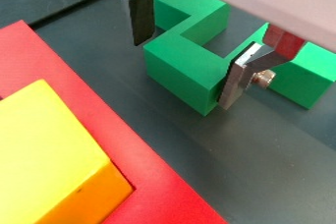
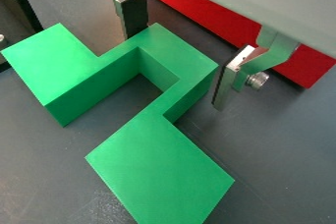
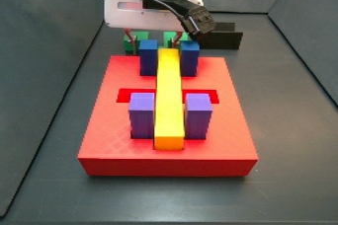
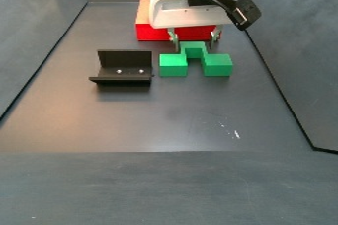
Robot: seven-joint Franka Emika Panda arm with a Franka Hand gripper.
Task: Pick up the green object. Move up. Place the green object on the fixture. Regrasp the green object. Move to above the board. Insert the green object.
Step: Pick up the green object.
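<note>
Gripper (image 2: 174, 51) is low over the green object (image 2: 125, 110), fingers (image 1: 137, 17) spread, one on each side of its middle section; whether the pads touch I cannot tell. Both wrist views show this straddle. I read the green object on the floor just beside the board (image 4: 148, 32), with the fixture (image 4: 122, 68) near it, apart.
</note>
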